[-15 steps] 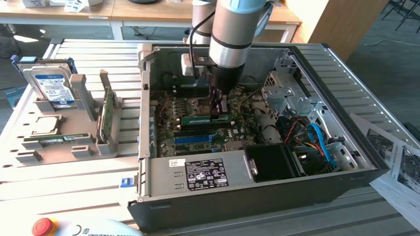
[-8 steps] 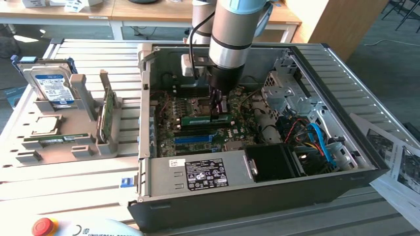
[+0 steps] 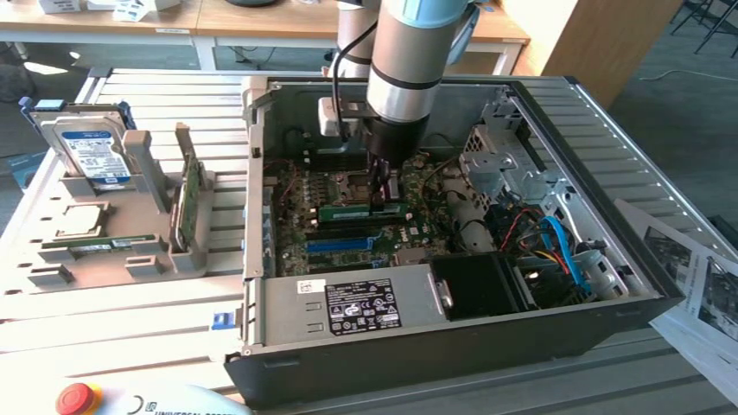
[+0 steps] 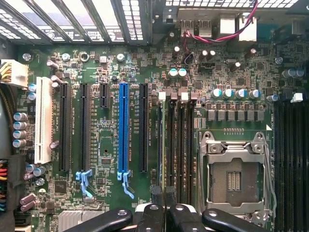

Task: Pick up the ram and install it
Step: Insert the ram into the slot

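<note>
Exterior view shows end effector [image 3: 386, 194] pinching ram [image 3: 359, 210] over motherboard [image 3: 304, 201].

The pale grey pendant with a red button [image 3: 150, 399], near left, reads "UNIVERSAL"; the black power-supply label [image 3: 361, 309] is too small to read.

Free room around the claw [image 3: 385, 197] above the motherboard [image 3: 306, 203], between case wall [image 3: 256, 181], drive cage [image 3: 502, 160] and power supply [image 3: 346, 307].

Gripper [image 3: 388, 192] on ram [image 3: 358, 210] inside case [image 3: 461, 354]
</note>
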Controlling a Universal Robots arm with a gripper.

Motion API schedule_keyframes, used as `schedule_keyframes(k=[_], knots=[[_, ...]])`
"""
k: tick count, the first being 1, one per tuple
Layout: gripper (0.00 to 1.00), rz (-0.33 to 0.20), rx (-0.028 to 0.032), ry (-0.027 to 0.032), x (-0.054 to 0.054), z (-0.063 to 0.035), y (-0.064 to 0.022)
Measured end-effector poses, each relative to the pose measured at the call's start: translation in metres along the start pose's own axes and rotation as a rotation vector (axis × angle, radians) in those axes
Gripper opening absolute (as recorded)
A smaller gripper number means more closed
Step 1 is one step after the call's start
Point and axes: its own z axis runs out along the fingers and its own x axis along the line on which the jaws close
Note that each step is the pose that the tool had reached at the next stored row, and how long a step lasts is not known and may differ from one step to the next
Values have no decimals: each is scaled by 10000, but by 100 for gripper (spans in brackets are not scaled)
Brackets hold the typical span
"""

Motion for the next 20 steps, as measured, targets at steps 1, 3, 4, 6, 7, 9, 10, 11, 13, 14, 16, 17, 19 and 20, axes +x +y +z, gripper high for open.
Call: schedule_keyframes(k=[1,3,4,6,7,9,10,11,13,14,16,17,19,20], knots=[[12,0,-1,2,0,0,0],[12,0,1,2,0,1,0],[12,0,1,2,0,2,0],[12,1,1,1,0,3,0],[12,1,4,-1,0,6,0],[12,1,15,-1,0,15,0],[12,1,19,1,0,17,0],[12,0,21,3,0,18,0],[12,0,24,1,0,20,0],[12,0,25,1,0,21,0],[12,0,30,0,0,23,0],[12,0,32,0,0,25,0],[12,1,36,1,0,28,1],[12,1,39,2,0,30,1]])
